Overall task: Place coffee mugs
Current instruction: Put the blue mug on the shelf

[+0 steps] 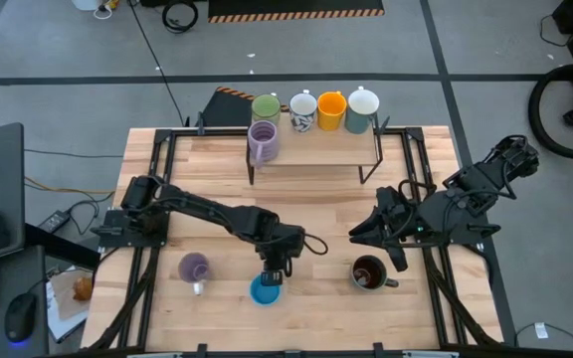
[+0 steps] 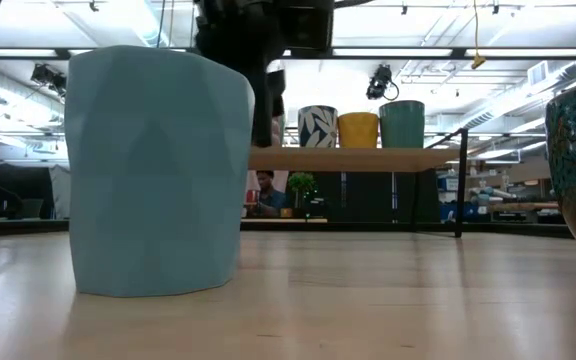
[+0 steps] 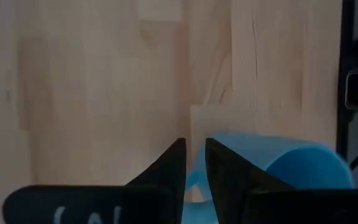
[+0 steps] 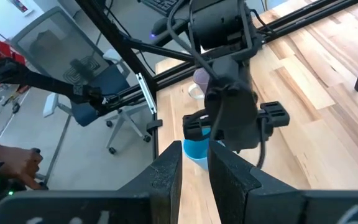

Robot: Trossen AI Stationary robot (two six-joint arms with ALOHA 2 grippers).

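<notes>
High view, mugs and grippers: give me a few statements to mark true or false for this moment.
1. The left gripper is at the blue mug. True.
2. The right gripper holds the dark brown mug. False: it is beside that mug, not on it.
3. Five mugs stand on the shelf. True.
4. The purple mug on the table stands upright. False: it lies on its side.
</notes>
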